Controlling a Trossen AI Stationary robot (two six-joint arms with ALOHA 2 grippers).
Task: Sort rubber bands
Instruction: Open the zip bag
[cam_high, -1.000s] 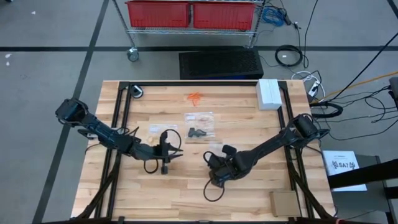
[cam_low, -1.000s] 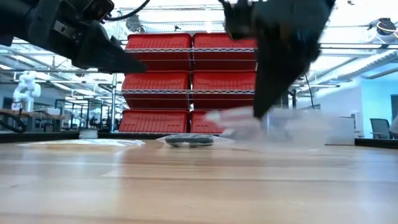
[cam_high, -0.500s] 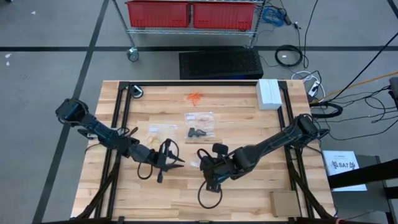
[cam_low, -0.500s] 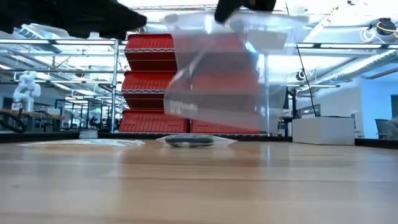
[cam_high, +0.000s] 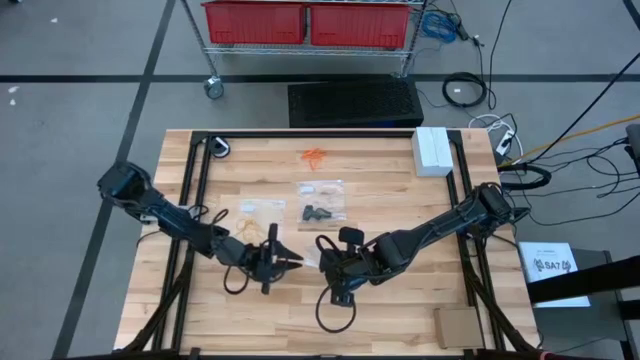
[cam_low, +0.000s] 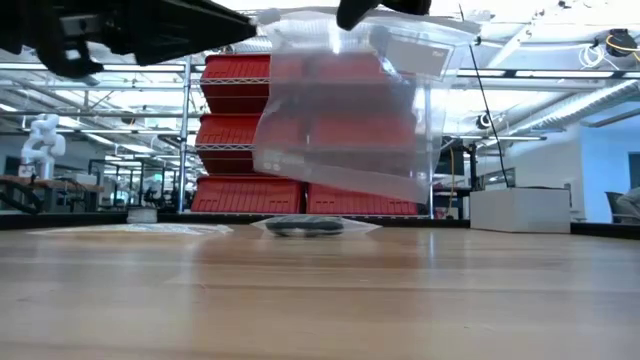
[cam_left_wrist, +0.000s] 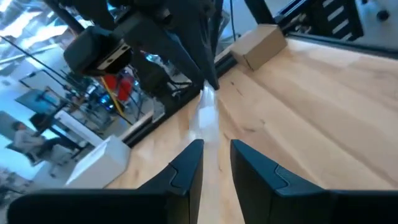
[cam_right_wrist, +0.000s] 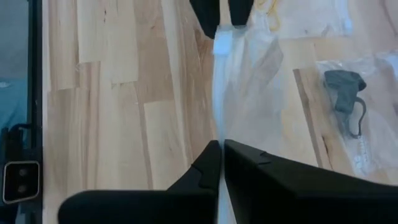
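The orange rubber bands (cam_high: 314, 155) lie loose on the far tabletop (cam_high: 400, 320); the black rubber bands (cam_high: 316, 212) sit inside a clear bag at mid-table, the pale yellow rubber bands (cam_high: 245, 208) in a bag to their left. The right gripper (cam_high: 325, 265), fingers pinched shut, holds an empty clear plastic bag (cam_low: 345, 115) above the wood. The left gripper (cam_high: 293, 264) faces it, fingers partly open around the bag's edge.

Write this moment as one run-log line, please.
right gripper: shut on clear bag, lifted | left gripper: open, at bag's edge | orange rubber bands: loose on table
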